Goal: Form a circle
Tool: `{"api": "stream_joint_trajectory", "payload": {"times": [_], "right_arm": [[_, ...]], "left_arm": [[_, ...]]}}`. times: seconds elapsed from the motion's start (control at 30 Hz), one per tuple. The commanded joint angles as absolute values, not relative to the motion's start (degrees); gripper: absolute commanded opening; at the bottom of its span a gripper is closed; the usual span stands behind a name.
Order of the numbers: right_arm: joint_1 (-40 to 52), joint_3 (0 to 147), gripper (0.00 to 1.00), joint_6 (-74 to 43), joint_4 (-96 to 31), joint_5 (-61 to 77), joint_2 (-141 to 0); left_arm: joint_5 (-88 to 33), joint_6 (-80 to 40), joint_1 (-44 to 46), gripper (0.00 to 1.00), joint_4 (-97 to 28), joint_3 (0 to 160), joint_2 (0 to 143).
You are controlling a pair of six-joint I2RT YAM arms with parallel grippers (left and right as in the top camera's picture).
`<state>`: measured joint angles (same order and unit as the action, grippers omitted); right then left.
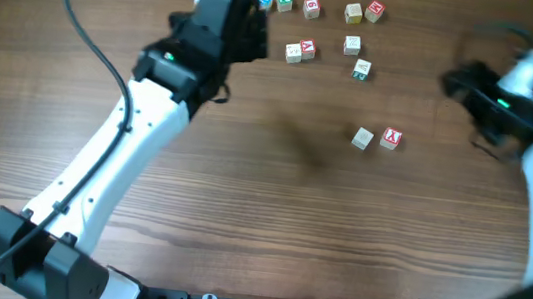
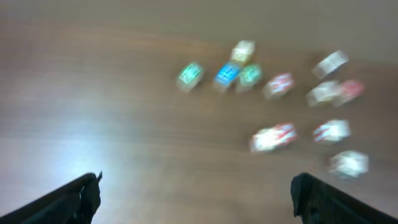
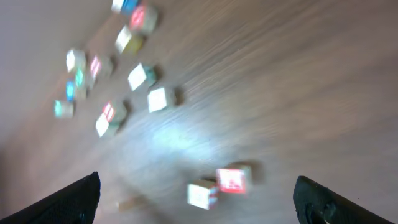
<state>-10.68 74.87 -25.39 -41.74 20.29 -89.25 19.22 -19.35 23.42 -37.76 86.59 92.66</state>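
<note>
On my overhead feed the left arm [image 1: 114, 162] runs from 7 o'clock up to 11 o'clock across the bench [image 1: 267, 230]. The left gripper [image 2: 199, 193] is released, its fingers spread wide with nothing between them. It sits just beside the loose cubes [image 1: 311, 9], about 11 of them strewn around 12 o'clock with green, blue and red faces. My left wrist feed is smeared, so I cannot read any letters.

Just right of centre, toward 3 o'clock and well apart from that scatter, sits what there is of the circle [image 1: 362, 137]. I make out only 2 pieces, a pale cube [image 1: 363, 138] and a red cube [image 1: 391, 138], just beside each other and forming no ring.

The right gripper [image 3: 197, 183], at 2 o'clock, is released too and holds nothing. Its blurred wrist feed shows those 2 cubes low in frame.
</note>
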Motion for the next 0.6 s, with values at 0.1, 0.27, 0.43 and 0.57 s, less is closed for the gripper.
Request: {"api": "stream_joint_trajectory", "payload": {"times": [0.1,0.27,0.43,0.57], "right_arm": [[2.9,102.5,1.0,-22.4,-46.1,6.5,-110.8],[7.1,120.4,0.99,-16.3,-49.6,6.0,-129.1],[9.5,127.1,0.99,-15.5,-44.1,4.3,-139.3],[10.9,128.4,0.99,-16.7,-37.9,4.3,-143.5]], "left_arm": [[16.7,-20.4,19.8,1.0,-44.6,85.8,93.9],[16.7,-20.4,19.9,1.0,-45.6,85.8,93.9],[16.8,-20.4,19.9,1.0,-47.4,85.8,93.9],[16.7,-20.4,19.9,1.0,-47.4,85.8,93.9]]}}
